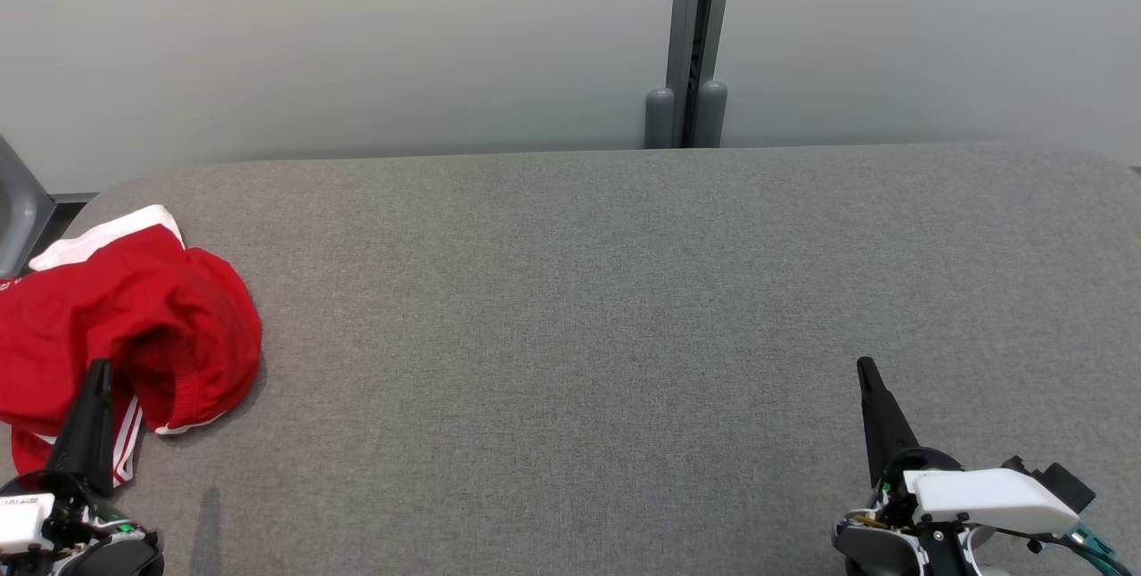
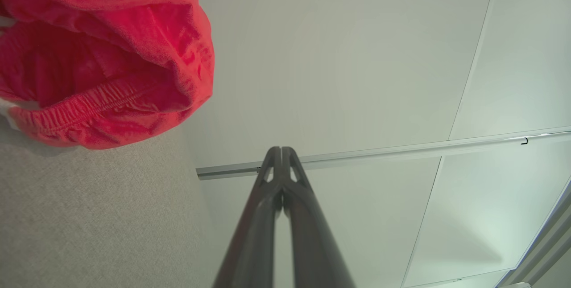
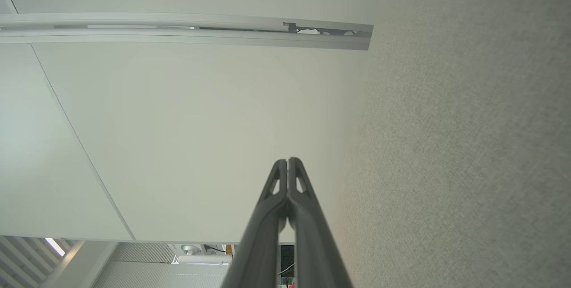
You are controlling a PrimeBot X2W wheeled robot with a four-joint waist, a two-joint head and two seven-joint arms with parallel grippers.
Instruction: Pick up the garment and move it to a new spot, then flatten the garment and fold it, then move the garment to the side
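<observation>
Grey surface (image 1: pixel 570 335), red garment (image 1: pixel 134 326) just beside left jaws, both pairs pressed together

Head view high above grey surface (image 1: pixel 570 308), wrist views low, sideways, facing wall (image 3: pixel 200 123), head and left sharing garment (image 1: pixel 134 317)

The garment (image 1: pixel 134 317) was a red piece with a broad white band along its far edge and thin white stripes at its near edge. It was bunched into a loose, rumpled heap on the grey fabric surface (image 1: pixel 570 335), just beyond the tip of the left gripper (image 1: pixel 98 371) and well apart from the right gripper (image 1: pixel 865 371). Seen along the left gripper's fingers, it lay up and to the left of their tips without touching them, its gathered elastic waistband turned toward them and gaping open onto a red hollow.
</observation>
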